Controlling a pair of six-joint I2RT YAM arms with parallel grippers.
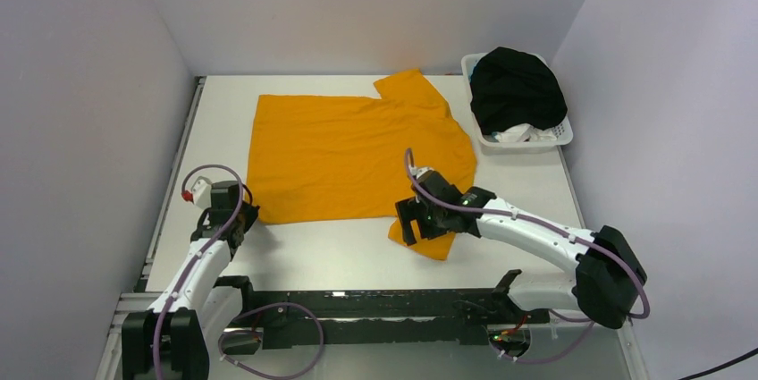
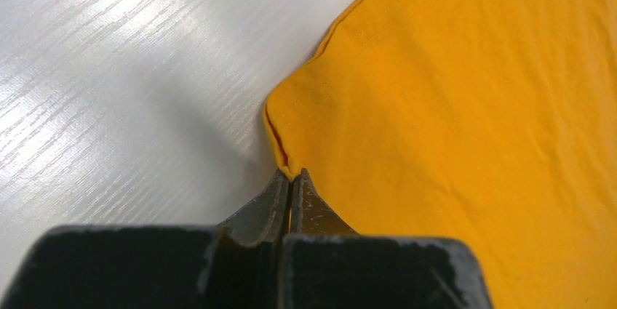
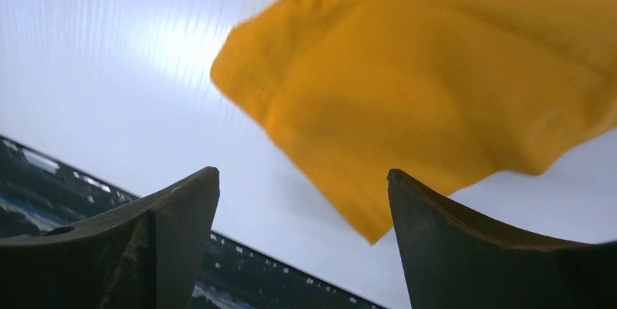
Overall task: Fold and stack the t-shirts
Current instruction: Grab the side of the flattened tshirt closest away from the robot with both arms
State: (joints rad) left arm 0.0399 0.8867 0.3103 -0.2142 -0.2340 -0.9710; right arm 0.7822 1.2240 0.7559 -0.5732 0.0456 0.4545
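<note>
Pinching the near hem corner of the mustard-orange t-shirt (image 2: 466, 105), the left pincer (image 2: 291, 178) had its jaws pressed together on the cloth; only its wrist view showed the fold of hem caught between the tips, while the top view showed just the arm reaching that corner. The right pincer (image 3: 302, 172) stood wide, nothing between its fingers (image 3: 174, 236); its wrist view showed the near sleeve (image 3: 407, 105) just beyond the tips, with no contact visible. From above, that pincer covered part of the sleeve, so the gap could not be judged there.

Outward from both, the shirt lay spread flat in the middle of the white surface (image 1: 340, 250). Its long axis ran left to right, hem toward the left arm and shoulders toward the right, one sleeve pointing to the far edge and the other to the near edge. At the far right corner, a white basket (image 1: 561, 135) held a black garment (image 1: 517, 89), seen only from above.
</note>
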